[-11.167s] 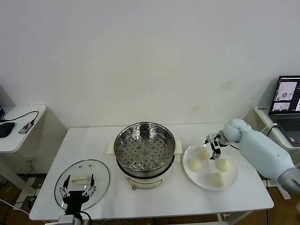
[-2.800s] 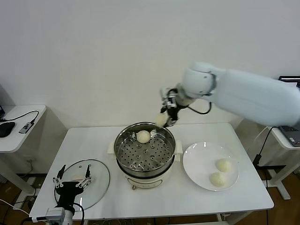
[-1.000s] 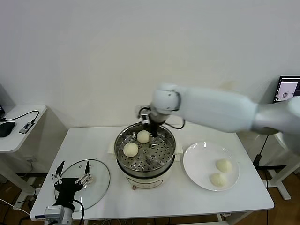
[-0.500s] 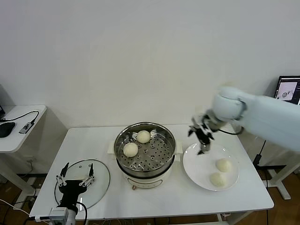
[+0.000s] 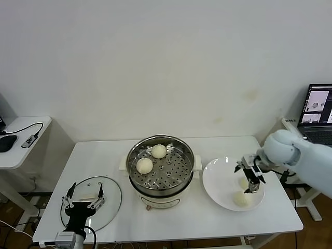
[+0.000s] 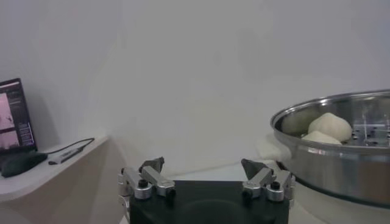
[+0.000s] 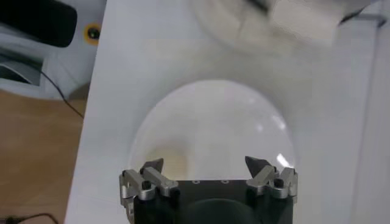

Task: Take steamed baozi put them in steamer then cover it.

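Right gripper [image 5: 251, 178] moved from steamer [image 5: 161, 165] to plate [image 5: 220, 187], fingers spread

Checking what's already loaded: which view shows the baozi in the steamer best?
Head view: both baozi lie fully visible on the steamer tray. Left wrist view shows only their tops above the rim; right wrist view shows neither.

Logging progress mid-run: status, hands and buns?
Right hand open over plate, reaching for one of two buns. Left hand open over lid. Two buns in steamer. Nothing in the way.
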Robot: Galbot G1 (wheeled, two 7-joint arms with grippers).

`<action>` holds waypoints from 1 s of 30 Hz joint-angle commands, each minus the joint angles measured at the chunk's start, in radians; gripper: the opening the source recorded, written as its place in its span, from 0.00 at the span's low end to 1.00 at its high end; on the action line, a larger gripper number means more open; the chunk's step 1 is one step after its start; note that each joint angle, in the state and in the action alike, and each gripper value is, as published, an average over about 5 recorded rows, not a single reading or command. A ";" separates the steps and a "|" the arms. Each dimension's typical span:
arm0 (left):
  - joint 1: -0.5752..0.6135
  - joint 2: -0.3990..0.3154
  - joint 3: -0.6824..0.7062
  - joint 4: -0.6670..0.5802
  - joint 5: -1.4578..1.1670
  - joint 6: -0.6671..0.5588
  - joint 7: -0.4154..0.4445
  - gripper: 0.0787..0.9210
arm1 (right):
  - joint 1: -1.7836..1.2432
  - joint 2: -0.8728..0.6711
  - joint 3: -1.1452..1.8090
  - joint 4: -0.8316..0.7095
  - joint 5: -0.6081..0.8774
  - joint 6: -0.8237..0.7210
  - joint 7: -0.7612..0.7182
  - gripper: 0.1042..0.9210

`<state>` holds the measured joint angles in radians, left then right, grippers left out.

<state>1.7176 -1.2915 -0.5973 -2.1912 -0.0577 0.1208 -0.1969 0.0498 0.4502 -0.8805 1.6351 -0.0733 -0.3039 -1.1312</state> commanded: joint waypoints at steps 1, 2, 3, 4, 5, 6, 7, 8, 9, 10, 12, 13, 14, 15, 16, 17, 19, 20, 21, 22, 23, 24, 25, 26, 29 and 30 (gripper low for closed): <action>0.001 -0.008 0.005 -0.001 0.006 0.000 -0.001 0.88 | -0.185 -0.005 0.115 -0.053 -0.082 0.016 0.004 0.88; 0.001 -0.009 0.005 0.000 0.007 0.000 0.000 0.88 | -0.187 0.001 0.115 -0.061 -0.083 0.016 0.004 0.88; 0.001 -0.009 0.005 0.000 0.006 -0.001 0.000 0.88 | -0.190 0.007 0.115 -0.069 -0.084 0.015 0.005 0.87; 0.000 -0.009 0.005 0.002 0.006 -0.001 0.000 0.88 | -0.192 0.013 0.116 -0.078 -0.086 0.016 0.006 0.87; 0.000 -0.009 0.004 0.004 0.006 -0.001 -0.001 0.88 | -0.194 0.018 0.116 -0.087 -0.087 0.016 0.007 0.87; 0.000 -0.008 0.004 0.005 0.005 -0.001 -0.001 0.88 | -0.196 0.024 0.116 -0.096 -0.089 0.016 0.007 0.87; -0.001 -0.008 0.003 0.007 0.005 -0.001 -0.001 0.88 | -0.197 0.029 0.117 -0.106 -0.090 0.017 0.008 0.87; -0.002 -0.008 0.003 0.008 0.004 -0.001 -0.001 0.88 | -0.199 0.035 0.118 -0.115 -0.091 0.017 0.008 0.87; -0.002 -0.008 0.003 0.008 0.004 -0.001 -0.001 0.88 | -0.201 0.040 0.119 -0.124 -0.092 0.017 0.008 0.87; -0.003 -0.008 0.003 0.009 0.004 -0.001 -0.001 0.88 | -0.203 0.046 0.121 -0.132 -0.092 0.018 0.008 0.87; -0.006 -0.008 0.003 0.011 0.004 -0.001 -0.002 0.88 | -0.209 0.056 0.125 -0.146 -0.094 0.017 0.008 0.87; -0.006 -0.008 0.003 0.012 0.004 -0.001 -0.002 0.88 | -0.212 0.061 0.127 -0.151 -0.094 0.016 0.009 0.87; -0.007 -0.007 0.003 0.013 0.004 -0.001 -0.003 0.88 | -0.215 0.066 0.129 -0.156 -0.094 0.015 0.010 0.86; -0.008 -0.007 0.003 0.013 0.003 -0.001 -0.003 0.88 | -0.218 0.070 0.131 -0.160 -0.094 0.014 0.011 0.86; -0.008 -0.006 0.002 0.015 0.003 -0.001 -0.004 0.88 | -0.220 0.074 0.132 -0.164 -0.094 0.013 0.014 0.86; -0.009 -0.006 0.002 0.016 0.003 -0.001 -0.004 0.88 | -0.222 0.079 0.134 -0.167 -0.093 0.012 0.016 0.85; -0.009 -0.004 0.001 0.018 0.002 -0.002 -0.004 0.88 | -0.224 0.088 0.135 -0.172 -0.093 0.012 0.016 0.84; -0.010 -0.004 0.001 0.019 0.002 -0.002 -0.004 0.88 | -0.225 0.092 0.134 -0.174 -0.092 0.011 0.016 0.83; -0.010 -0.004 0.001 0.020 0.002 -0.002 -0.005 0.88 | -0.224 0.096 0.134 -0.176 -0.092 0.010 0.015 0.82; -0.011 -0.004 0.001 0.021 0.002 -0.003 -0.006 0.88 | -0.224 0.100 0.132 -0.178 -0.092 0.009 0.014 0.82; -0.011 -0.005 0.000 0.022 0.002 -0.004 -0.007 0.88 | -0.223 0.103 0.130 -0.180 -0.092 0.008 0.013 0.81; -0.012 -0.005 0.000 0.022 0.002 -0.004 -0.008 0.88 | -0.222 0.107 0.128 -0.182 -0.091 0.006 0.013 0.80; -0.012 -0.005 0.000 0.022 0.002 -0.004 -0.008 0.88 | -0.221 0.111 0.126 -0.185 -0.091 0.004 0.013 0.80; -0.012 -0.005 0.000 0.021 0.002 -0.004 -0.008 0.88 | -0.221 0.115 0.125 -0.187 -0.090 0.002 0.013 0.79; -0.011 -0.005 0.000 0.020 0.002 -0.004 -0.008 0.88 | -0.220 0.123 0.122 -0.192 -0.090 -0.004 0.010 0.76; -0.011 -0.005 0.000 0.019 0.002 -0.004 -0.008 0.88 | -0.219 0.124 0.122 -0.193 -0.089 -0.005 0.009 0.74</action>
<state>1.7057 -1.2969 -0.5968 -2.1697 -0.0554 0.1164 -0.2034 -0.1554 0.5538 -0.7632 1.4629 -0.1585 -0.3045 -1.1201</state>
